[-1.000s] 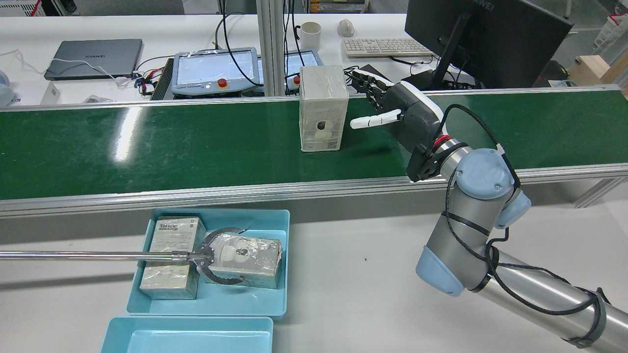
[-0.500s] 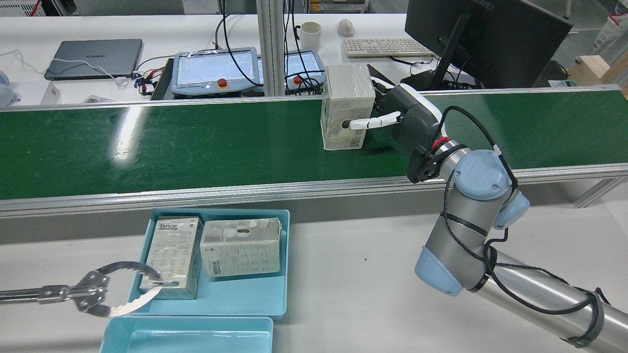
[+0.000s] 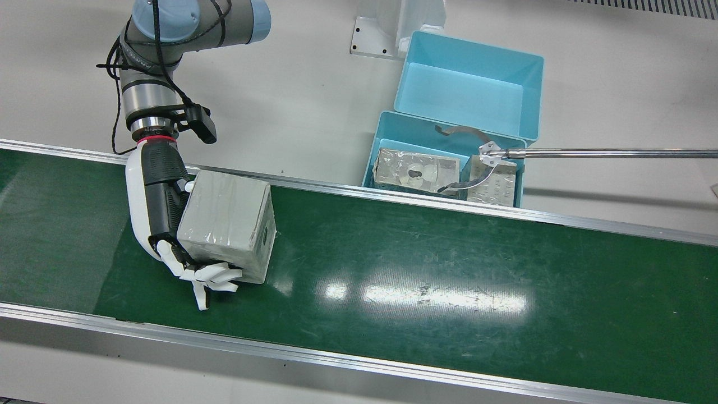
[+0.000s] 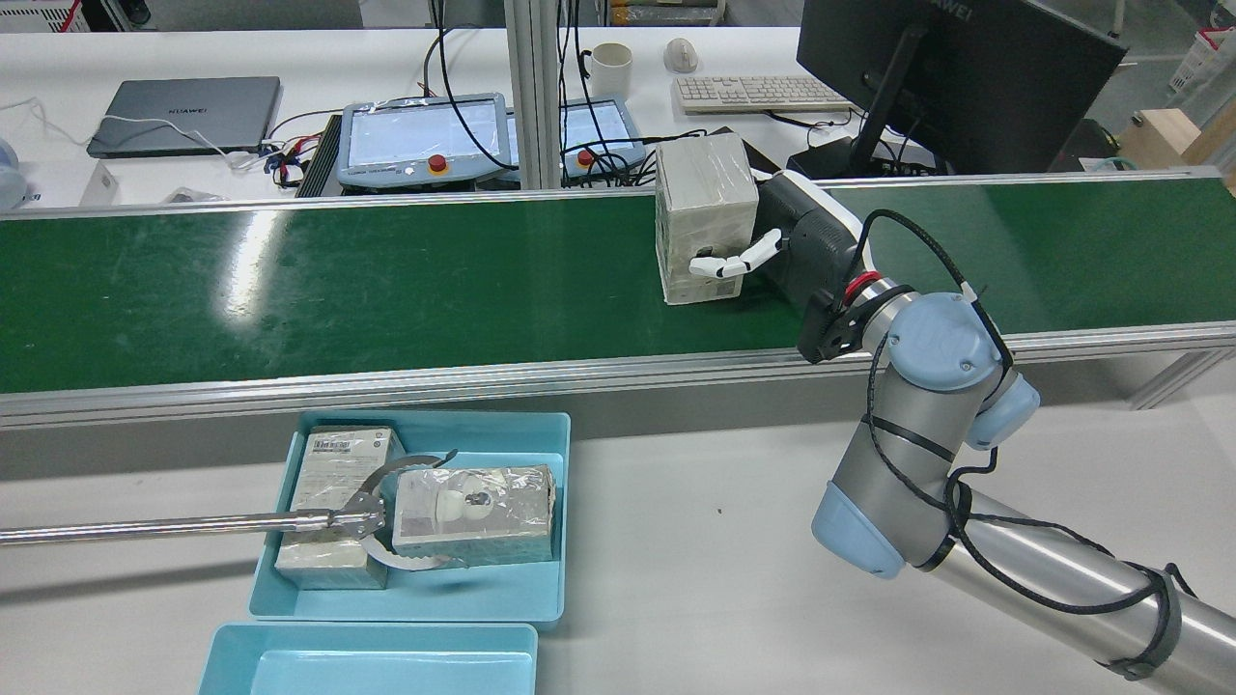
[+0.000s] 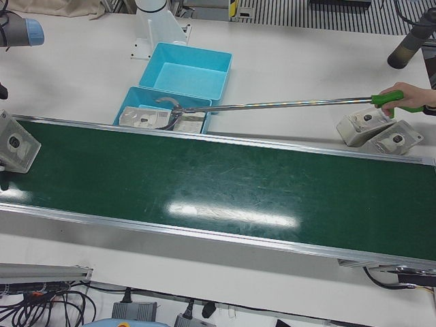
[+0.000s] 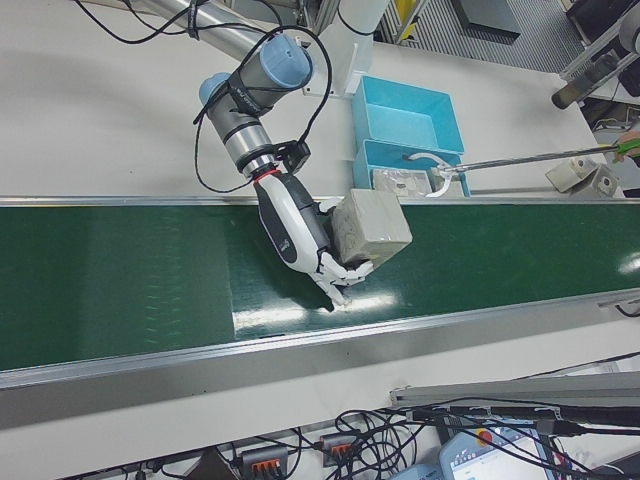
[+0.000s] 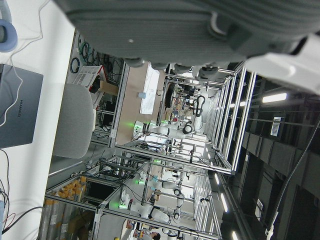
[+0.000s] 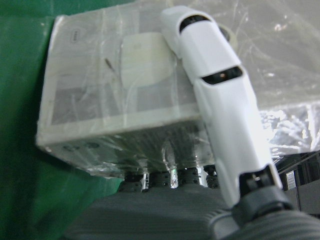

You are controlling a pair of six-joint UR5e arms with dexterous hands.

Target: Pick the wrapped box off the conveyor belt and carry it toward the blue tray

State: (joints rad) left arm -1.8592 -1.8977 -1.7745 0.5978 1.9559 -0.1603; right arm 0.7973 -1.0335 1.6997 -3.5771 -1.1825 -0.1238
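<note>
The wrapped box (image 3: 224, 216) stands on the green conveyor belt (image 3: 449, 269), tilted a little in the rear view (image 4: 705, 208). My right hand (image 3: 160, 207) is shut on the wrapped box: its fingers wrap the far side and its thumb (image 8: 215, 90) presses the near face. The hand also shows in the rear view (image 4: 806, 241) and the right-front view (image 6: 295, 225). The blue tray (image 4: 564, 541) lies on the white table before the belt, left of my right arm. My left hand (image 7: 175, 30) shows as a grey palm, and its fingertips and white thumb are in view.
A person's long metal grabber (image 4: 367, 516) reaches into the blue tray around one of two wrapped boxes there. A second, empty blue tray (image 4: 367, 666) sits beside it. Teach pendants (image 4: 425, 140) and a monitor (image 4: 956, 77) stand beyond the belt's far rail.
The box rode the belt rightward into my right hand, which closed on it and tilted it. The grabber swung out of the tray and back in around a box.
</note>
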